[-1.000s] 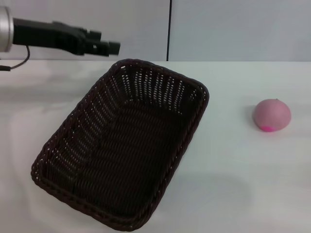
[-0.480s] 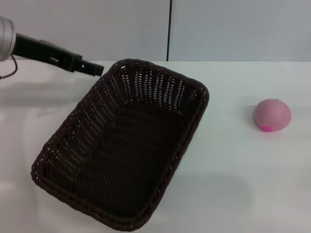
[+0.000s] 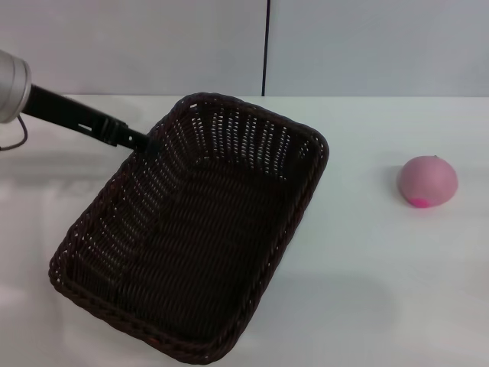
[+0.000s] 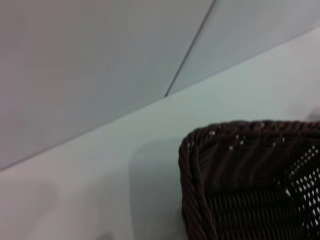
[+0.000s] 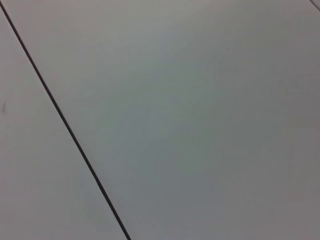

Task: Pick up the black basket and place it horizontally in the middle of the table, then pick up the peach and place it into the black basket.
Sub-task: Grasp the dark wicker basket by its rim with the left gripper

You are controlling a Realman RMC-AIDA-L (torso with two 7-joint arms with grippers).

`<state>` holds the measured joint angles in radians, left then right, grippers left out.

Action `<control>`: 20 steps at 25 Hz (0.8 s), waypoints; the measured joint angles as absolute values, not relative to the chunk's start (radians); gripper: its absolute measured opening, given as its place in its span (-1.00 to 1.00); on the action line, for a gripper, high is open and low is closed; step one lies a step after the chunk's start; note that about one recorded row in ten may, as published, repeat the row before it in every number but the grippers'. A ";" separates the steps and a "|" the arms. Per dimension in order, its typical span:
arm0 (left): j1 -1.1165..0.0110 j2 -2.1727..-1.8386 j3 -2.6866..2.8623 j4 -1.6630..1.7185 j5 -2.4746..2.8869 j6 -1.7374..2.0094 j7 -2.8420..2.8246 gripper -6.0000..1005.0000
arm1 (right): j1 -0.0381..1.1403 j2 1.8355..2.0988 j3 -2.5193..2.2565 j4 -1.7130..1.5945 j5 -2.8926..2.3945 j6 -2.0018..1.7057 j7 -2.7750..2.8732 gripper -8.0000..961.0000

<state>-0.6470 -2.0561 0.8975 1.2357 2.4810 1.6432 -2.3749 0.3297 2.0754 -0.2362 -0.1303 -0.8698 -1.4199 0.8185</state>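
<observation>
The black basket (image 3: 199,237) lies slanted on the white table (image 3: 382,290), its long side running from near left to far centre. It is empty. My left gripper (image 3: 145,142) reaches in from the upper left, and its tip is over the basket's far-left rim. The left wrist view shows a rounded corner of the basket (image 4: 240,180) close up. The peach (image 3: 427,182), pale pink with a magenta spot, sits on the table to the right, well apart from the basket. My right gripper is out of view.
A grey wall with a dark vertical seam (image 3: 265,46) stands behind the table's far edge. The right wrist view shows only this wall and seam (image 5: 65,125). Bare tabletop lies between the basket and the peach.
My left arm has come down and drawn back leftward, from above the basket's far-left corner to its left rim. The basket and the peach have not moved.
</observation>
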 joint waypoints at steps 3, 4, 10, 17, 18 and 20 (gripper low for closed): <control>-0.638 -2.057 0.936 1.228 2.500 1.629 -2.392 0.53 | 0.330 2.075 -0.236 -0.125 -0.870 -1.416 0.816 0.01; -0.637 -2.057 0.946 1.228 2.506 1.621 -2.400 0.53 | 0.329 2.075 -0.235 -0.124 -0.870 -1.416 0.815 0.01; -0.633 -2.059 1.011 1.226 2.542 1.586 -2.439 0.53 | 0.329 2.075 -0.235 -0.119 -0.870 -1.402 0.814 0.01; -0.632 -2.060 1.051 1.204 2.555 1.563 -2.459 0.52 | 0.327 2.075 -0.233 -0.118 -0.870 -1.393 0.814 0.00; -0.632 -2.060 1.054 1.200 2.562 1.563 -2.460 0.52 | 0.327 2.075 -0.233 -0.118 -0.870 -1.393 0.814 0.00; -0.634 -2.060 1.064 1.200 2.569 1.565 -2.462 0.52 | 0.327 2.075 -0.233 -0.118 -0.870 -1.392 0.813 0.00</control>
